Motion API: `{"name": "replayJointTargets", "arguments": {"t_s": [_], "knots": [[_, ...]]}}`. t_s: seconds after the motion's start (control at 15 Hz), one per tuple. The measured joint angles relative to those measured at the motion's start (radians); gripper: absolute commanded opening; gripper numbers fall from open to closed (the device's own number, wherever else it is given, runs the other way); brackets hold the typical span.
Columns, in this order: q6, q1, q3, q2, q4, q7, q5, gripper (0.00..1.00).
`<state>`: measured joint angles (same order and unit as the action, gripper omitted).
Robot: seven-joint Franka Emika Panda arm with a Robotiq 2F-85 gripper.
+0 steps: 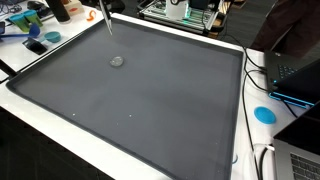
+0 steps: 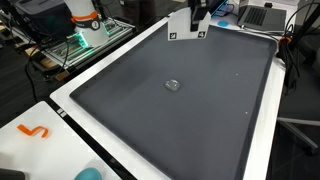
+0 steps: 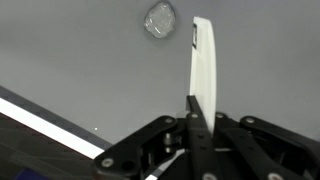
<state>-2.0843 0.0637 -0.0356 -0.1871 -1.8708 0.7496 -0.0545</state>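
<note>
The fingers (image 3: pixel 200 112) pinch a broad white plate (image 3: pixel 203 55) that sticks straight out from between them, over the dark mat (image 1: pixel 160 110). Whether its tip touches the mat I cannot tell. In the wrist view a small round disc (image 3: pixel 159 18) lies flat on the mat just beyond the plate's tip and off to one side, clear of it. In an exterior view the disc (image 2: pixel 173 85) sits alone on the mat, with nothing else beside it. The mat covers most of the white desk (image 2: pixel 60 135).
</note>
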Motion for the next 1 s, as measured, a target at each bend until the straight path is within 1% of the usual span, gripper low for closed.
{"name": "replayJointTargets", "arguments": {"t_s": [0.53, 0.6, 0.73, 1.0], "knots": [[0.014, -0.007, -0.001, 0.012, 0.0, 0.0, 0.013, 0.04], [0.014, -0.007, -0.001, 0.012, 0.0, 0.0, 0.013, 0.01], [0.014, -0.007, -0.001, 0.011, 0.001, 0.0, 0.012, 0.01], [0.005, 0.0, 0.007, -0.027, -0.004, 0.007, 0.012, 0.01]]}}
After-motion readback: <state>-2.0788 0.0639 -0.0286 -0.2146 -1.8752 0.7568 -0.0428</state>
